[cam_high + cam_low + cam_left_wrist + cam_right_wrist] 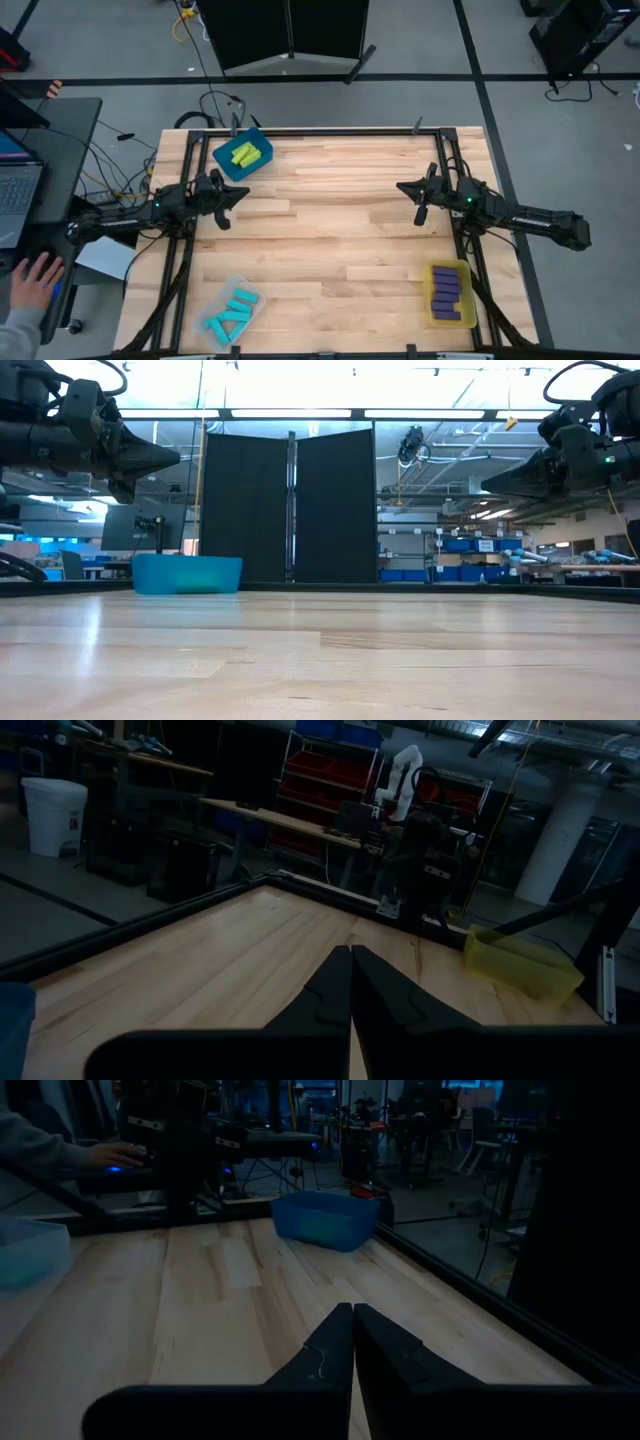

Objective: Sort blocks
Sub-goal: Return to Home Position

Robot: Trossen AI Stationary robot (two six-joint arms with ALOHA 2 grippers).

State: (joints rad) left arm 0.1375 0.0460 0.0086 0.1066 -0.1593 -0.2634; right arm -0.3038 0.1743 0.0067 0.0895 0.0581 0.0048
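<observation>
Presently we count three bins on the wooden table, all blocks inside them; lime green blocks in the blue bin, left rear corner; cyan blocks in the clear bin, left front edge; purple blocks in the yellow bin, right front corner; left gripper raised over the left side, fingers pressed together, empty; right gripper raised over the right side, likewise closed on nothing.

floor: grey | black folding screen | ceiling strip lights | red-bin shelves
</observation>
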